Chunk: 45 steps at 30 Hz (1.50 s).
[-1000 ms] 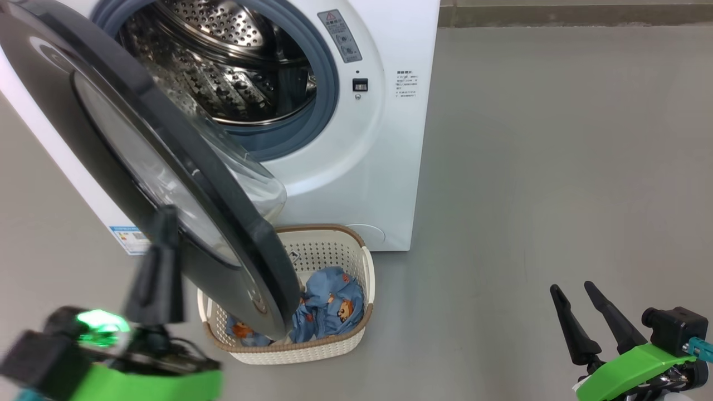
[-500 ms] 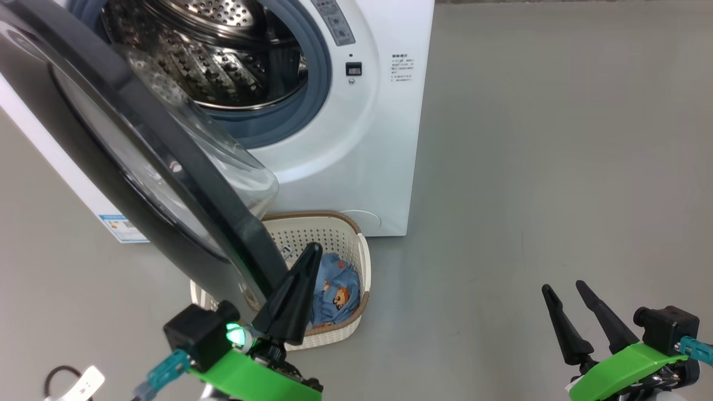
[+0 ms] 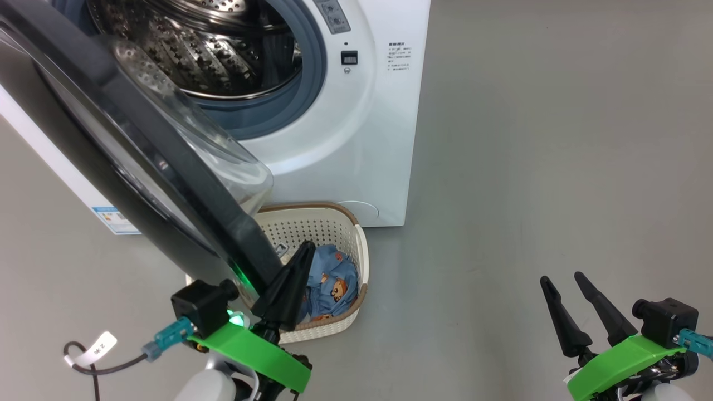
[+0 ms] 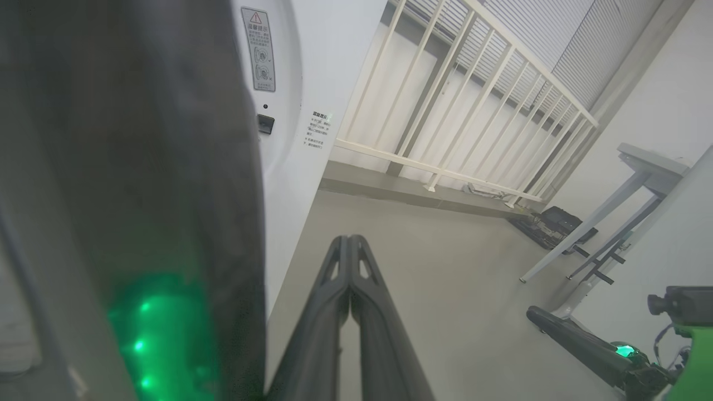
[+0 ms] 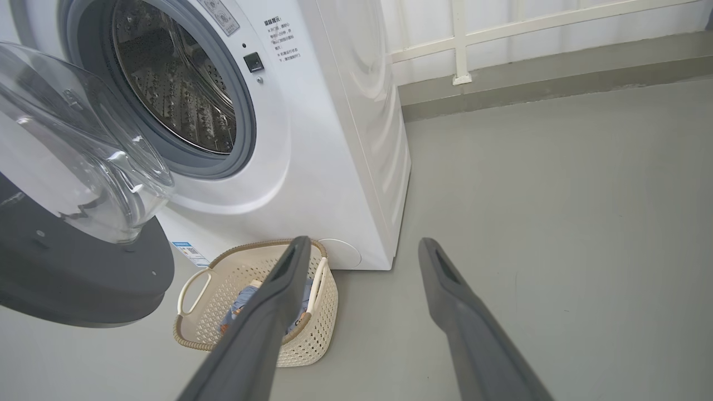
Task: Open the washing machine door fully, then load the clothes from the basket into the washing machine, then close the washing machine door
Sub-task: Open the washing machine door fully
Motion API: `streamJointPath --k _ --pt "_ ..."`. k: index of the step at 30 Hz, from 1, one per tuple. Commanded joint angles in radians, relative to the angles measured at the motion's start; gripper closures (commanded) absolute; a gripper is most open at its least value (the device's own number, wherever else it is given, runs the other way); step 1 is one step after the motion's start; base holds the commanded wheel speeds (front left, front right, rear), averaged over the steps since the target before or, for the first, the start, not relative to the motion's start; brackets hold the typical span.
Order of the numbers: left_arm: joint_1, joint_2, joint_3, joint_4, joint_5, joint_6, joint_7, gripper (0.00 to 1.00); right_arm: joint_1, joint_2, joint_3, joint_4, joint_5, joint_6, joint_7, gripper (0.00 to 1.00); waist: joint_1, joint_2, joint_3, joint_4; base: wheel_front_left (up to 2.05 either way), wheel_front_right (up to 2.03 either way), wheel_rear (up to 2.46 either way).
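The basket [image 3: 328, 205] is sitting against the washing machine [image 3: 345, 150], holding blue printed clothes [image 3: 331, 281]. The drum [image 3: 223, 61] is showing bare steel. The left gripper [image 3: 303, 253], fingers together, is hovering beside the open door [image 3: 139, 150]'s lower edge. The right gripper [image 3: 561, 277] is hanging spread apart.

Colour check: white washing machine [image 3: 362, 145], glossy black door [image 3: 139, 167] with a clear glass bowl.
Gasket [image 3: 315, 94] grey; drum [image 3: 211, 61] bare steel, dotted with holes; label [image 3: 114, 219] blue. Basket [image 3: 312, 228] cream-white, perforated grid, brown woven-look rim. Clothes [image 3: 334, 275] light blue, small orange-brown cartoon figures. Floor [image 3: 529, 167] plain grey. Left gripper [image 3: 306, 246] and right gripper [image 3: 561, 277]: black fingers, bright green mounts; green glow on door edge.
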Motion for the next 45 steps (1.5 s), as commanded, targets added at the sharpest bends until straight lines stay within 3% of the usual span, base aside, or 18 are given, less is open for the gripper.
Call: streamJointPath --k 1,25,45 --pt "-0.045 0.012 0.039 -0.009 -0.007 -0.002 -0.012 1.00 -0.024 -0.015 0.014 -0.025 -0.010 0.002 -0.012 0.00 0.0000 0.0000 0.001 0.001 0.00 0.00 0.00" --pt "0.041 0.013 0.133 -0.020 -0.009 -0.002 -0.013 1.00 -0.013 -0.027 0.024 -0.027 -0.015 0.002 -0.012 0.00 0.0000 0.0000 -0.026 0.063 0.00 0.00 0.00" --pt "0.141 0.025 0.161 -0.055 0.021 0.003 -0.013 1.00 0.003 -0.027 0.031 -0.027 -0.008 0.002 -0.012 0.00 0.0000 0.0000 -0.054 0.174 0.00 0.00 0.00"
